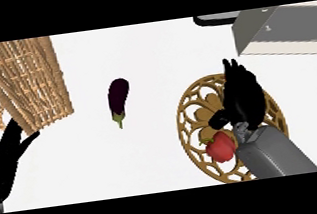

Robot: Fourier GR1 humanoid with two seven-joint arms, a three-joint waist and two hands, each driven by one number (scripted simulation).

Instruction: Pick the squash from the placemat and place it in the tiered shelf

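No text, label, brand, number or sign is showing anywhere that can be read.

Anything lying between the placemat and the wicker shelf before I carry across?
Yes: an eggplant lies on the counter between the placemat and the shelf, roughly midway. Nothing else shows there.
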